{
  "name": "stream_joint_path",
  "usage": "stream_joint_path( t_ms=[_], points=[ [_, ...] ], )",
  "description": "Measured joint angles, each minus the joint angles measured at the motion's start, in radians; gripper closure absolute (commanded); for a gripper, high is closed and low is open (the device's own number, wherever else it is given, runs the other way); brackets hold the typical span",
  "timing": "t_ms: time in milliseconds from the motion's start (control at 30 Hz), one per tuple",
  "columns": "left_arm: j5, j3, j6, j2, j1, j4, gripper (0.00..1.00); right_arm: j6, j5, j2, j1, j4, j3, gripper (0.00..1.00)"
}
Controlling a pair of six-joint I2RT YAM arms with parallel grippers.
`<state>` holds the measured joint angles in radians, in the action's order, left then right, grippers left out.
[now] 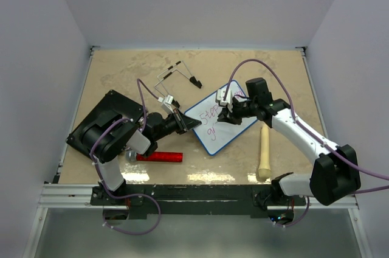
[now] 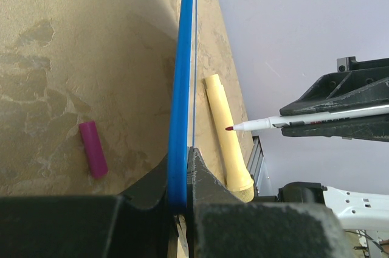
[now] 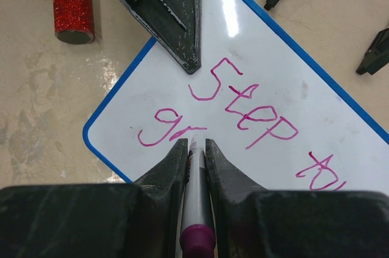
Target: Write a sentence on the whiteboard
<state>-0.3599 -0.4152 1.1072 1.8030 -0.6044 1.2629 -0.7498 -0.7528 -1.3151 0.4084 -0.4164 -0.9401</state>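
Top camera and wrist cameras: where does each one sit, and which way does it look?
Top external: above and behind the bases, looking down at the table; both arms show, meeting at the whiteboard.
Left wrist: on the left arm, looking along the board's blue edge; the left gripper clamps that edge.
Right wrist: on the right arm, looking down at the purple sentence; the right gripper holds the marker.
Shared: both wrist views show the marker and the left gripper.
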Motion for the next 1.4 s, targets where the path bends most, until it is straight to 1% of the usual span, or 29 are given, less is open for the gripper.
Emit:
stream_joint_path(
  t_ms=[867, 1400],
  points=[
    [-0.002, 0.0, 0.0, 0.001, 0.0, 0.0, 1.0, 0.002, -0.022, -0.028, -0.004, 0.006, 0.0, 1.0],
    [-0.003, 0.0, 0.0, 0.002, 0.0, 0.0, 1.0, 0.014, 0.006, -0.105, -0.003, 0.015, 0.0, 1.0]
  ],
)
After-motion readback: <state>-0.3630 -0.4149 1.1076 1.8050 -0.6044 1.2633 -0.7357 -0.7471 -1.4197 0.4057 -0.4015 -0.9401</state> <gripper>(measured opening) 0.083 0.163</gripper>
